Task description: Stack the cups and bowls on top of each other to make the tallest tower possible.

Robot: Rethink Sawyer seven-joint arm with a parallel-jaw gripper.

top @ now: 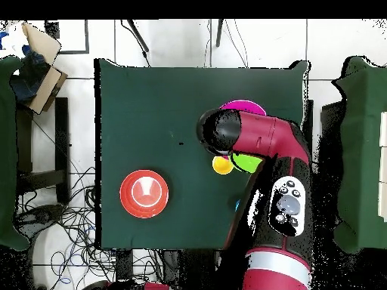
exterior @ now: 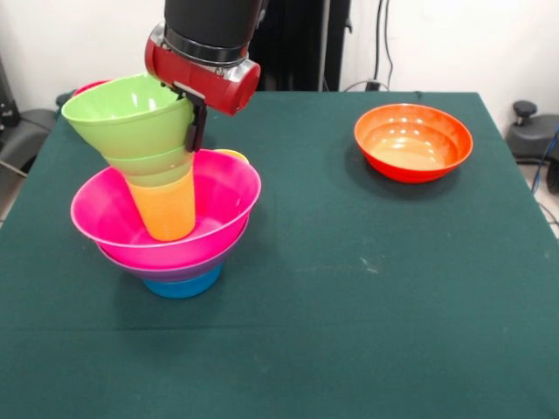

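Note:
The tower stands at the table's left in the front view: a mid blue bowl (exterior: 182, 285) at the bottom, a purple bowl (exterior: 175, 270), then the big pink bowl (exterior: 223, 196). An orange-yellow cup (exterior: 166, 208) stands inside the pink bowl. A small green bowl (exterior: 155, 166) and the big lime green bowl (exterior: 131, 118) sit on the cup, tilted left. My gripper (exterior: 191, 131) is at the lime bowl's right rim, one black finger (exterior: 196, 125) outside it, shut on the rim. In the overhead view the arm (top: 264, 143) covers most of the pile; the pink bowl's rim (top: 242, 108) shows.
An orange bowl (exterior: 412, 141) sits alone at the table's far right; it also shows in the overhead view (top: 143, 192). A small red bowl (exterior: 87, 87) peeks out behind the lime bowl. A pale yellow rim (exterior: 232, 155) shows behind the pink bowl.

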